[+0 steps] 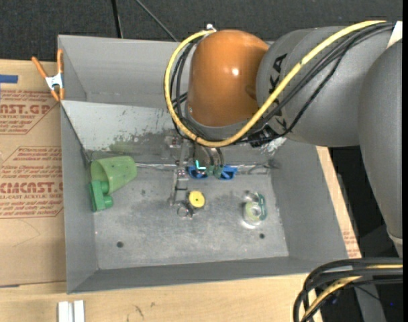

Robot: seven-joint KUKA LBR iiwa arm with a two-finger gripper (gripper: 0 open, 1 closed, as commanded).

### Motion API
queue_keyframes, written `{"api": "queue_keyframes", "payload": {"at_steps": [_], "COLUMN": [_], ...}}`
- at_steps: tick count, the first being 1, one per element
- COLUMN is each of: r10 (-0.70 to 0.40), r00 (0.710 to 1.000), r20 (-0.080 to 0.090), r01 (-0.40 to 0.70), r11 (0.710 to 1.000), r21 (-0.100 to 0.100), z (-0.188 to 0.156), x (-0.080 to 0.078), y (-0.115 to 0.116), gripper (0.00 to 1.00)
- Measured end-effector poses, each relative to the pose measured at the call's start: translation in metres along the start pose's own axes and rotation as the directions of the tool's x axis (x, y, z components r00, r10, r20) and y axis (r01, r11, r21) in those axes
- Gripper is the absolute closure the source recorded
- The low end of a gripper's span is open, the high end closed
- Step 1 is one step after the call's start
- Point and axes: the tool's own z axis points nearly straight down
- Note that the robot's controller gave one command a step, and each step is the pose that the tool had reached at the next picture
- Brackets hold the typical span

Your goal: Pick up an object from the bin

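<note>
Low in the middle of the bin [157, 247], just beside a small yellow disc [196, 200], possibly touching it. Cannot tell whether jaws apart or together. Green cup [113, 173] tipped by left wall.

Pincer [184, 205] low at centre of bin [157, 241], small yellow disc [196, 200] just beside it. Green cup [113, 174] on its side at left; clear roundish piece [253, 209] at right.

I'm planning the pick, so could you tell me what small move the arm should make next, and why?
Probably a slight shift toward the small yellow disc, which lies on the bin floor just beside the gripper rather than under it; the green cup and clear ring lie farther off.
</note>
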Motion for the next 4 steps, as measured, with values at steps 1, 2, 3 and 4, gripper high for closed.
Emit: {"api": "queue_keyframes", "payload": {"at_steps": [1,2,3,4], "r10": [-0.357,-0.369,-0.369,-0.408], "r00": [0.934,0.929,0.929,0.913], "r20": [0.002,0.003,0.006,0.013], "r01": [0.357,0.369,0.369,0.408], "r11": [0.934,0.929,0.929,0.913], "r21": [0.004,0.0,0.001,0.006], "z": [0.072,0.144,0.139,-0.005], "x": [0.01,-0.011,-0.013,0.02], "y": [-0.083,-0.086,-0.086,-0.088], "gripper": [0.0,0.0,1.0,1.0]}}
